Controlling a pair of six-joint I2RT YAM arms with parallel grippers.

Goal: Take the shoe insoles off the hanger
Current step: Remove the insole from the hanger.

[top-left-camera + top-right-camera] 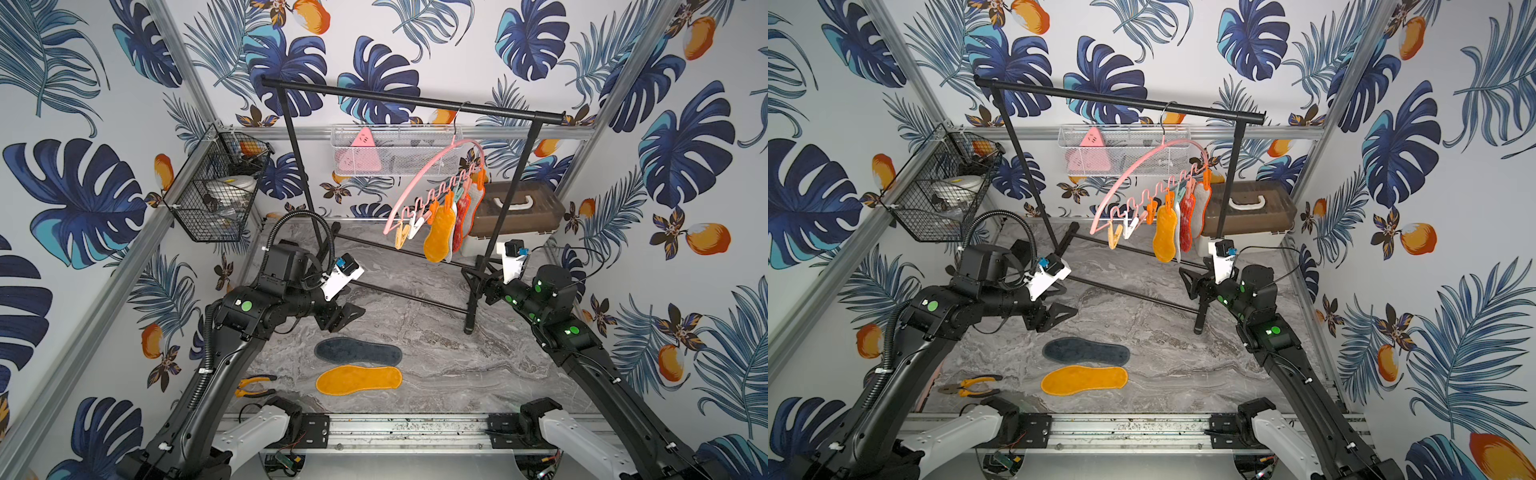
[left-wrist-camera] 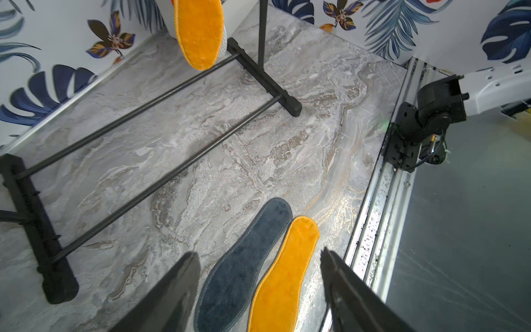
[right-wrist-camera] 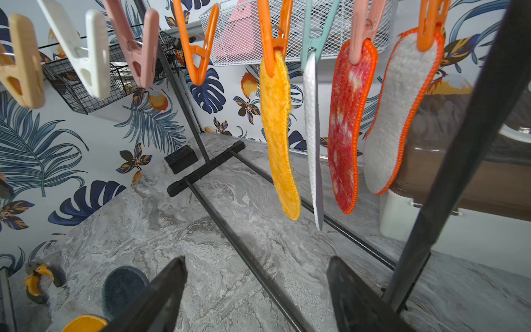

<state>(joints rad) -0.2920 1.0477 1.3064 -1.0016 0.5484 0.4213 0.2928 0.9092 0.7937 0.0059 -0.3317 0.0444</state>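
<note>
The pink hanger (image 1: pixel 432 168) hangs by its hook from the black rail (image 1: pixel 411 102). Several shoe insoles are clipped to it: an orange one (image 3: pixel 277 129), a thin white one (image 3: pixel 311 138) seen edge-on, a red mesh one (image 3: pixel 344 129) and a pale one with an orange edge (image 3: pixel 399 115). A dark navy insole (image 1: pixel 357 351) and an orange insole (image 1: pixel 359 379) lie flat on the table. My left gripper (image 2: pixel 260 253) hovers part open well above those two, holding nothing. My right gripper (image 3: pixel 257 258) is open and empty, well above the table beside the rail's right post, below the hanging insoles.
Several of the hanger's clips (image 3: pixel 94 57) hang empty. The rail's floor bars (image 2: pixel 161 184) cross the table. Yellow-handled pliers (image 1: pixel 253 384) lie at the front left. A black wire basket (image 1: pixel 216 195), a white mesh basket (image 1: pixel 390 151) and a brown box (image 1: pixel 515 208) stand along the back.
</note>
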